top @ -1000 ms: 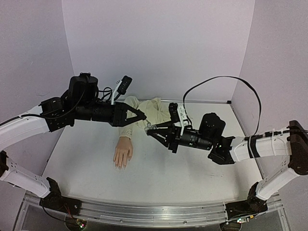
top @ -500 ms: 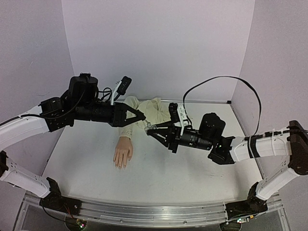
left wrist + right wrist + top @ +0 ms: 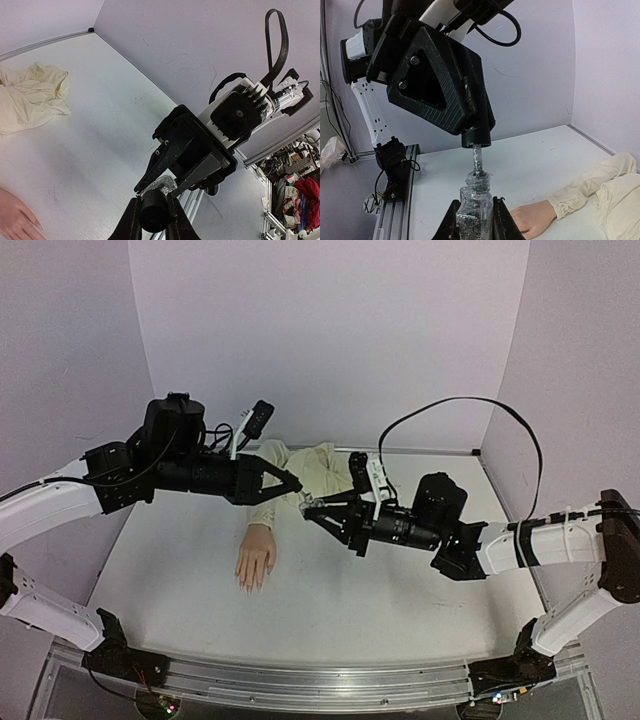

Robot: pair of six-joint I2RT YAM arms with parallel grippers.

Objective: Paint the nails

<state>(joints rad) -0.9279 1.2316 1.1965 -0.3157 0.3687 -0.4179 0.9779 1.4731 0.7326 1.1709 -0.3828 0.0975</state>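
**White table, lilac walls: both arms meet above the sleeve**

1. Surface. I read a white tabletop closed in by plain lilac walls. The mannequin hand lies flat on it, left of centre, with its fingers towards the arm bases. Its cream sleeve is crumpled behind it, towards the back wall.

2. The nails. They sit at the near ends of the fingers, uncovered and well apart from both grippers (too small in the overhead view for me to tell their colour).

3. Left gripper. The jaws are closed tight on a black cap, which is held clear of the table. In the right wrist view a pale brush stem hangs straight down from the cap, and its lower end is at the bottle's mouth.

4. Right gripper. The jaws are closed on a clear glass bottle, held upright directly beneath the cap.

5. Relation. Both gripper tips meet in mid-air over the sleeve's near edge, just behind the mannequin hand's wrist.
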